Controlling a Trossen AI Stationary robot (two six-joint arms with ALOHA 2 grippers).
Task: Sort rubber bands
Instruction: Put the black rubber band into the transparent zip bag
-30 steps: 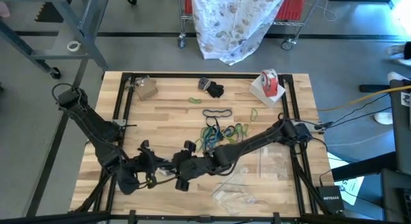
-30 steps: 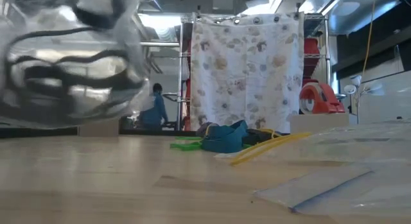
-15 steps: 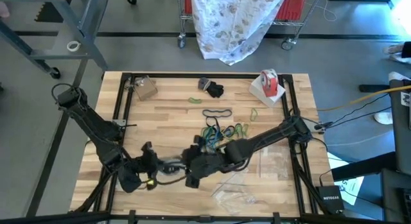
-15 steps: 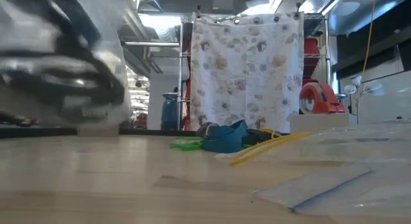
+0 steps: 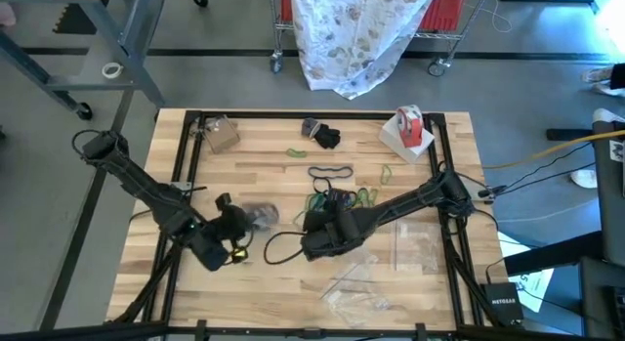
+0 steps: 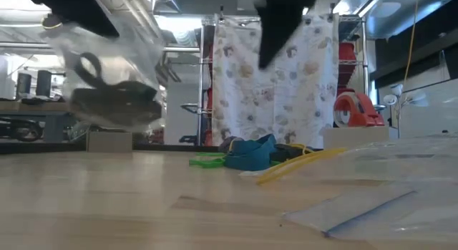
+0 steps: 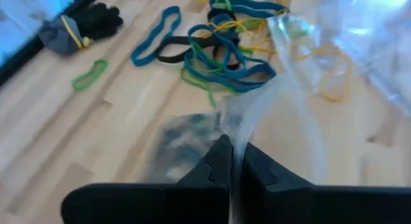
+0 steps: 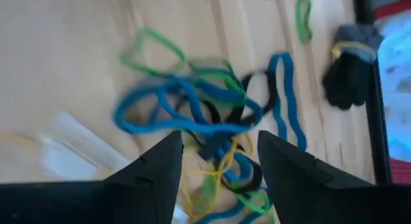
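Since a second ago the two arms have separated. The left gripper point(image 5: 237, 224) has drawn back from the front edge toward mid-table and is clamped on a clear bag point(image 5: 258, 216) with dark bands inside; the left wrist view shows the film pinched between closed fingers point(image 7: 221, 161), and the low view shows the bag point(image 6: 114, 78) hanging clear of the wood. The right gripper point(image 5: 311, 224), which half a second ago was at the bag, now sits just beside the band pile point(image 5: 337, 199); its fingers point(image 8: 157, 169) stand spread and empty over the tangle point(image 8: 205, 131). Judgement: one lot of black bands is bagged and the right arm is placed to take the next colour; most of the sort remains. The bands lie mid-table, teal, green, black and yellow tangled together, with one teal loop point(image 5: 330, 172) and two green loops point(image 5: 296, 152) lying apart from the heap. The table point(image 5: 244, 175) is butcher-block wood in a black frame. It also carries a tape roll point(image 5: 410, 126), a black glove point(image 5: 322, 135), a small box point(image 5: 221, 134) and spare bags point(image 5: 356, 287) at the front right. Beyond it hangs a patterned sheet point(image 6: 275, 82) over a wire rack; only a person's feet are seen now.
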